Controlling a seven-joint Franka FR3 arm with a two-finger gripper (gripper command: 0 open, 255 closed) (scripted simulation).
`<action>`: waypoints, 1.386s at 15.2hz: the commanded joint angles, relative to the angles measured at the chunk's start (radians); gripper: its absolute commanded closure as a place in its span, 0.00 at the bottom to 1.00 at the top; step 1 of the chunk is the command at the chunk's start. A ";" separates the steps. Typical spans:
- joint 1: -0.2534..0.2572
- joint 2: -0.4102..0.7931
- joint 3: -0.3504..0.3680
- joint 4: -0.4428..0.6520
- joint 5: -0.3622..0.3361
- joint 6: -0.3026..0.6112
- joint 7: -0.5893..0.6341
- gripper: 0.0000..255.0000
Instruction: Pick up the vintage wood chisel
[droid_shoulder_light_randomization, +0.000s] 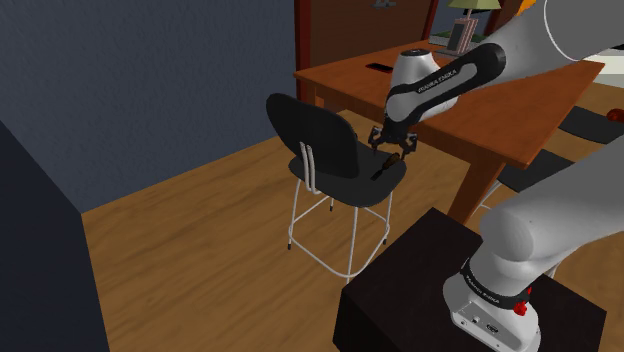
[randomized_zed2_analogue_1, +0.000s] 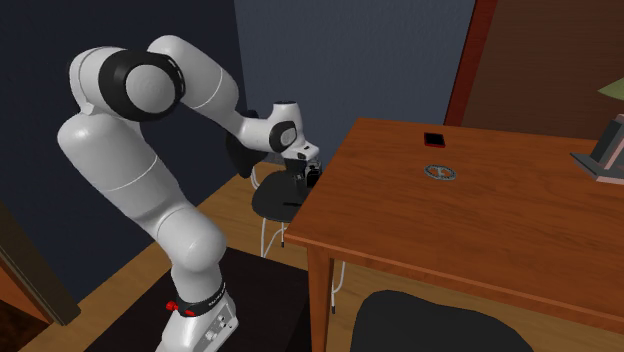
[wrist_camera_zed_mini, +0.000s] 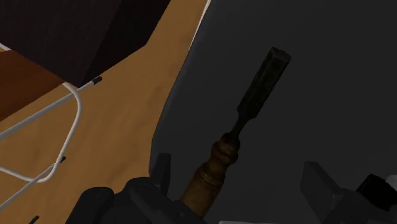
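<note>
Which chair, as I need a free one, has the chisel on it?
The black chair with thin white legs, under the gripper: the chisel lies on its seat. The other dark chair sits at the table's long side.

White arm (randomized_zed2_analogue_1: 130, 160) with dark joints (randomized_zed2_analogue_1: 122, 78), black gripper (droid_shoulder_light_randomization: 392, 150).

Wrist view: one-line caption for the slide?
Open pincer above the chisel lying on the dark chair seat, wooden handle nearest the pincer, blade pointing away.

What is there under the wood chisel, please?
The chisel lies flat on the dark chair seat. Below the seat, wooden floor shows; the handle's end is hidden behind the gripper.
</note>
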 joint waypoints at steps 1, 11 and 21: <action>-0.035 0.063 0.005 -0.004 -0.016 0.086 0.098 0.00; -0.051 0.163 0.011 -0.034 -0.056 0.216 0.143 0.00; -0.051 0.163 0.011 -0.034 -0.056 0.216 0.143 1.00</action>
